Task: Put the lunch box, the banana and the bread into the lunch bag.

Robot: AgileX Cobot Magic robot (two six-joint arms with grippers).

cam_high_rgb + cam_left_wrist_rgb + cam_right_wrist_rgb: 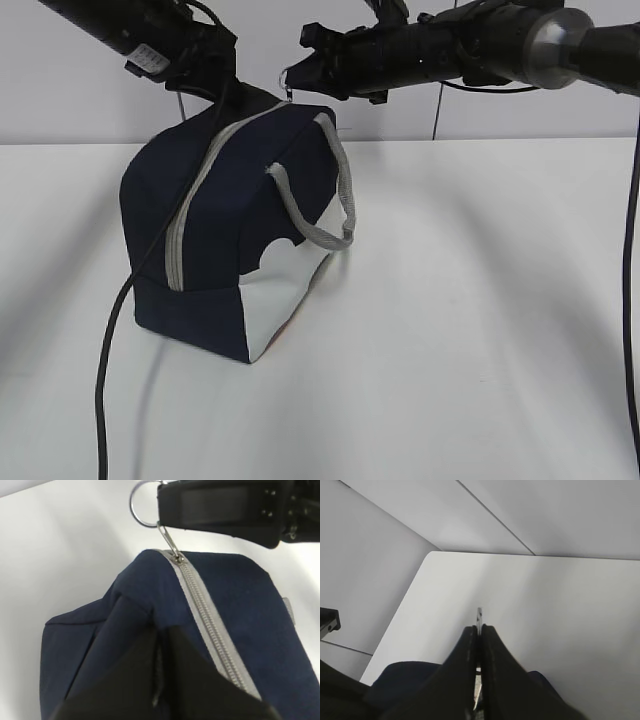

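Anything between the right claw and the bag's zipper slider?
Only the zipper's metal pull tab. Left wrist view shows it running from the right claw, shut on its ring, down to the slider on the lunch bag.

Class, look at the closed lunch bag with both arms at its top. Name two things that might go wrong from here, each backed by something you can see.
1. The right gripper pinches only the thin ring of the zipper pull; the pull may slip out when tugged.
2. The left gripper pinches a fold of fabric on the bag. If that hold gives, the bag, standing free on the table, may lift or tip instead of unzipping.
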